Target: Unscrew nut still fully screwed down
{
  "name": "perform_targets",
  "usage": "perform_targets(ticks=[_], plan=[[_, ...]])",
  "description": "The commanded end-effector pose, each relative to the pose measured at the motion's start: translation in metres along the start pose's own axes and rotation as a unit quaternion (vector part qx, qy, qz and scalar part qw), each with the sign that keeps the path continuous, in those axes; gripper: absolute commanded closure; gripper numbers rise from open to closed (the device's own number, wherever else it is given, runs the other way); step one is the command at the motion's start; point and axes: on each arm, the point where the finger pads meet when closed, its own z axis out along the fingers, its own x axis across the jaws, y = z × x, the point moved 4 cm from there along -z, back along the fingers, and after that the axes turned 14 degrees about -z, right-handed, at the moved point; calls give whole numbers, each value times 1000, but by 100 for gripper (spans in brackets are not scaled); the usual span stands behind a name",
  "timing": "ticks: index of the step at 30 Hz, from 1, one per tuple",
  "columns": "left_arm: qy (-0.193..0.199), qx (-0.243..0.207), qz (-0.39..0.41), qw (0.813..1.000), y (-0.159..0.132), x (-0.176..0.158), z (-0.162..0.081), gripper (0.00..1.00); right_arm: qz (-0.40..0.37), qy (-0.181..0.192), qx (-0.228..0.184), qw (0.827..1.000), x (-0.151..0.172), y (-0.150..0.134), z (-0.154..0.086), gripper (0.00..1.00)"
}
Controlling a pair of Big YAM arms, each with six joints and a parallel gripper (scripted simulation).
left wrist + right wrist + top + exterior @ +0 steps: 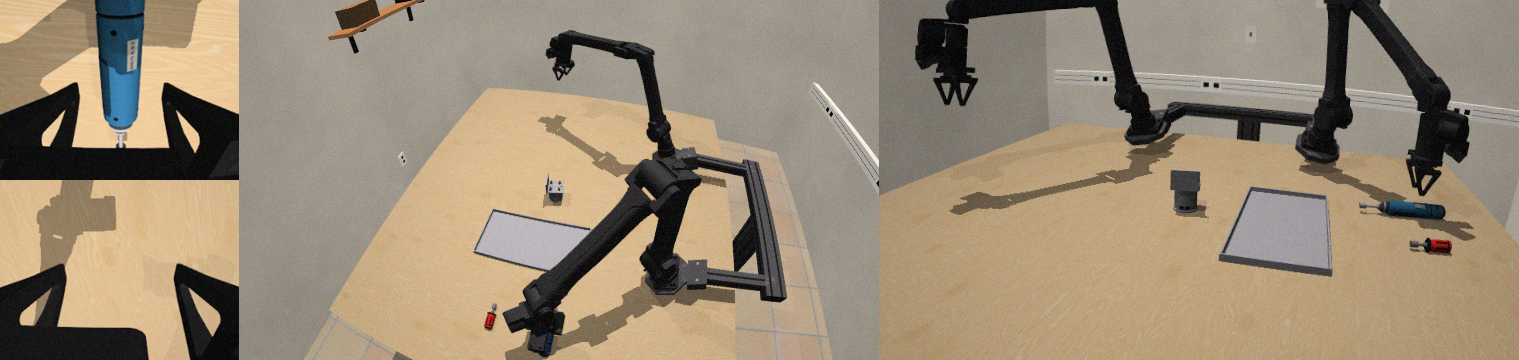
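The joint module (556, 196) (1185, 200) stands upright with the bracket (547, 183) (1185, 180) on it; several nuts show on its top in the top view, too small to tell how far each is screwed down. The electric nut driver (1416, 209) (120, 80) (548, 345) lies on the table, long and blue with a thin metal tip. My left gripper (120, 90) (1423, 193) is open and empty above the driver, its fingers on either side of the barrel in the left wrist view. My right gripper (119, 271) (955, 104) (565, 75) is open and empty, high above the table, away from the module.
A shallow grey tray (482, 252) (1276, 265) lies between the module and the tools. A short red nut driver (490, 320) (1438, 245) lies beside the blue driver. The left arm passes over one end of the tray in the top view.
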Motion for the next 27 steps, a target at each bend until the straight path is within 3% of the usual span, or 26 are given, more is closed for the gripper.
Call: perform_targets(ticks=[1,13,18,19,21,24,25,27], plan=[[-14,-5,1,1000,4,-11,-9,35,-8,2,-10,1000,8,19,-8,14],[-14,-5,1,1000,4,-11,-9,35,78,-26,58,995,-58,-24,-54,14],[-14,-5,1,1000,4,-11,-9,35,66,-20,56,996,-47,-17,-51,14],[-14,-5,1,1000,4,-11,-9,35,66,-3,82,994,-42,-31,-30,14],[-14,-5,1,1000,4,-11,-9,35,65,-6,77,995,-44,-29,-30,14],[-14,-5,1,1000,4,-11,-9,35,71,-15,69,995,-52,-29,-38,14],[-14,-5,1,1000,4,-11,-9,35,67,-23,54,996,-49,-25,-55,14],[-14,-5,1,1000,4,-11,-9,35,67,-23,54,996,-49,-25,-55,14]])
